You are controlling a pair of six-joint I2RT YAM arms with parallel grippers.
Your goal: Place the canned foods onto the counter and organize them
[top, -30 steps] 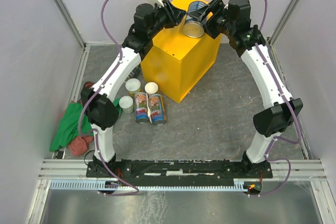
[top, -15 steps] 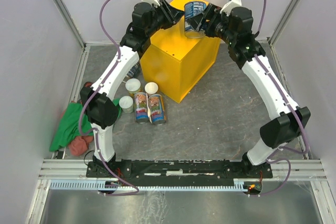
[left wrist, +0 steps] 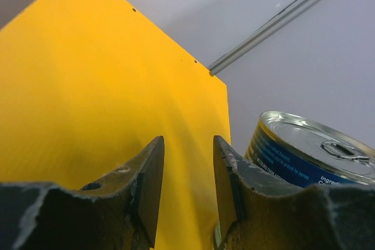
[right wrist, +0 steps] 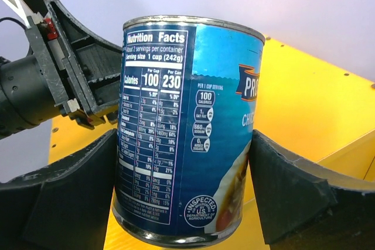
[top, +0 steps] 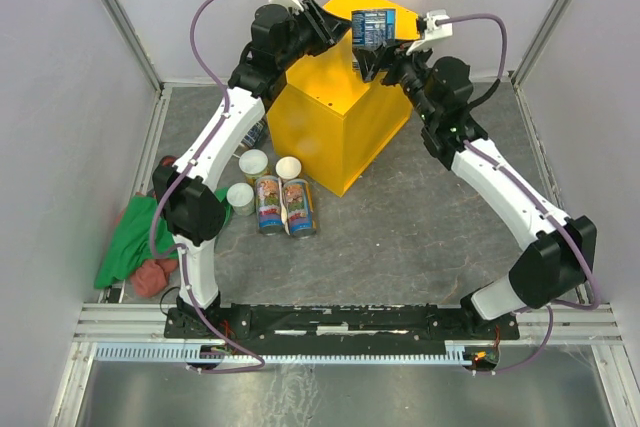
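Note:
A wide blue-labelled can stands upright over the back of the yellow counter. My right gripper is shut on it, one finger against each side. Whether its base touches the counter top I cannot tell. My left gripper hovers over the counter just left of that can, jaws a little apart with nothing between them. On the floor left of the counter stand three small pale-lidded cans, and two slim colourful cans lie side by side.
Another can shows partly behind the left arm, by the counter's left face. A green cloth and reddish lumps lie at the left wall. Grey walls with metal rails close the cell in.
The right gripper has turned the blue can from tilted to upright over the counter, its forearm swinging inward. The left gripper has barely moved.

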